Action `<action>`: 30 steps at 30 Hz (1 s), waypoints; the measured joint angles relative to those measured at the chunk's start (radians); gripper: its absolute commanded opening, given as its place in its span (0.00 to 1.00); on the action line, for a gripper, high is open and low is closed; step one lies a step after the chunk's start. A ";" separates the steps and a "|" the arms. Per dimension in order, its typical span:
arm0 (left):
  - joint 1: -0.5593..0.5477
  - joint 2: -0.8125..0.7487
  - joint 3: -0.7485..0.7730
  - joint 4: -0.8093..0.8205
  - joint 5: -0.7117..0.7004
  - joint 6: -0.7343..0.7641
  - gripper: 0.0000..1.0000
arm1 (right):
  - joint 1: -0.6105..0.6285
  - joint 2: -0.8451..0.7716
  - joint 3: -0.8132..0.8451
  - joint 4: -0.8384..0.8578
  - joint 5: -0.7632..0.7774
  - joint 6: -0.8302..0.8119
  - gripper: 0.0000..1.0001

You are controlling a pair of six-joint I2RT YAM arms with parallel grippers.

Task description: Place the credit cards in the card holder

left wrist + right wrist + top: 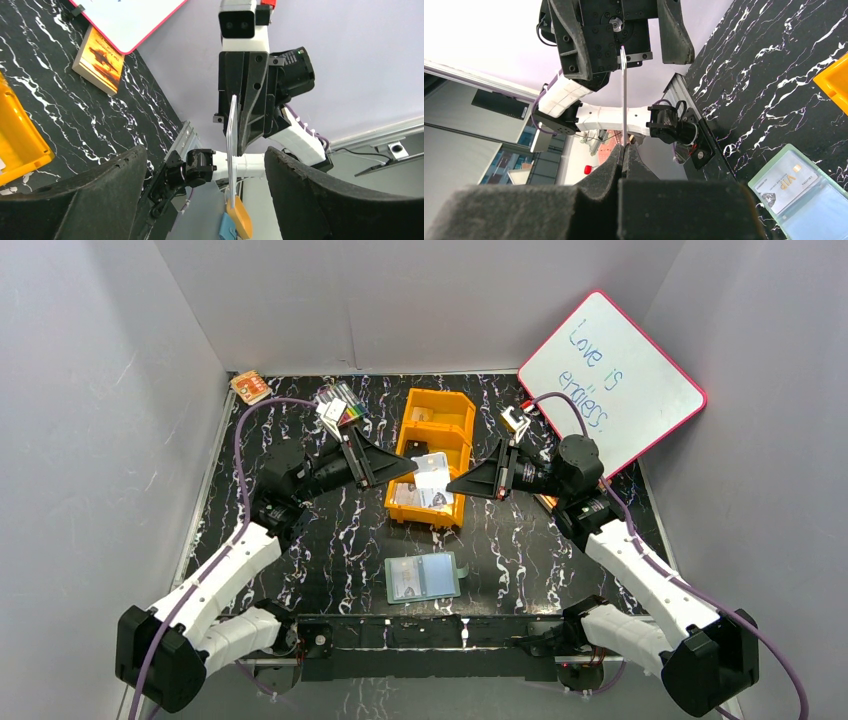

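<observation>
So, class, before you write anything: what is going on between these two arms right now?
The right gripper is shut on one credit card, holding it in the air over the orange tray. The left gripper faces it with jaws wide open, not gripping. The card holder lies open near the front edge, one card already in a pocket. More cards lie in the tray.

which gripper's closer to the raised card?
Right. The right gripper is shut on the credit card's edge, holding it above the orange tray. The left gripper faces it from the other side, jaws open, not gripping it.
</observation>
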 measured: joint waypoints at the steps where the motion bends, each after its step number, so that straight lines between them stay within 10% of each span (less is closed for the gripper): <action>1: -0.003 0.002 0.000 0.004 0.006 -0.003 0.82 | 0.000 0.000 0.000 0.000 -0.002 0.000 0.00; 30: -0.006 0.000 -0.071 0.087 0.014 -0.053 0.65 | 0.000 -0.004 -0.017 0.051 -0.013 0.034 0.00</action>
